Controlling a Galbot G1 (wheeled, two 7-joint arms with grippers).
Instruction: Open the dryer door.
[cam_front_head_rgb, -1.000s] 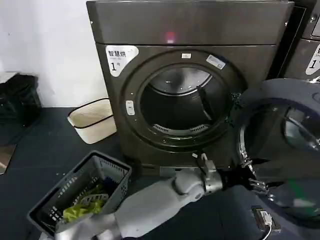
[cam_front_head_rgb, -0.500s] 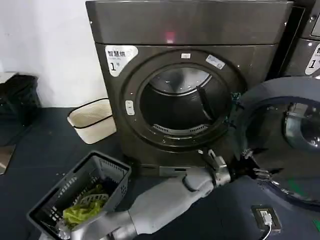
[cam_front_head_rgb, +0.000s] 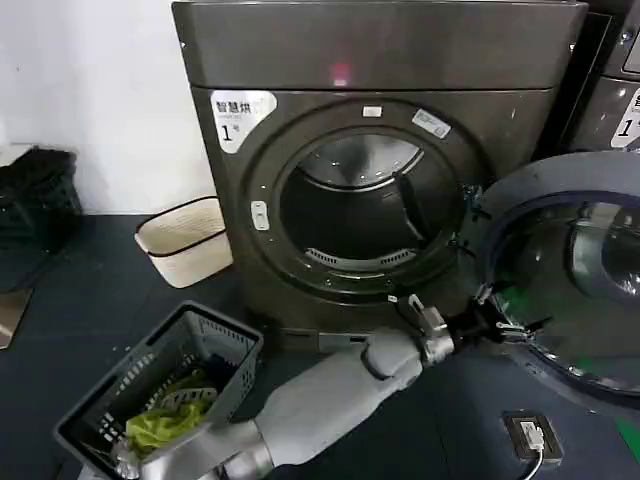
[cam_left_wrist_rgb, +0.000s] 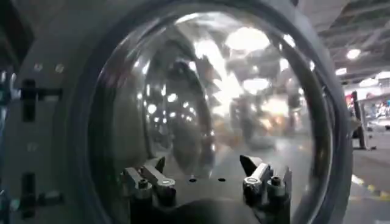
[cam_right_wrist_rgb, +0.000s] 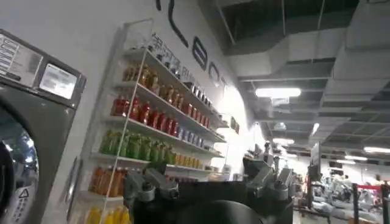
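— While the dryer (cam_front_head_rgb: 370, 170) gapes, where is the dryer door (cam_front_head_rgb: 570, 270)?
— Swung wide to its right, inner side showing.
— And the left gripper (cam_front_head_rgb: 503, 326)?
— Fingers spread, at the door's inner rim.

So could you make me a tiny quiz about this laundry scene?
1. True or false: the big dark grey-brown dryer has its round chrome-ringed porthole door swung open.
2. Which end effector is at that door: A left, B right?
3. Fill in: the grey plastic basket holds a yellow-green ____.

Key: 1 true. 2 A, the left end effector, fingers spread, at the door's inner side. 3 cloth.
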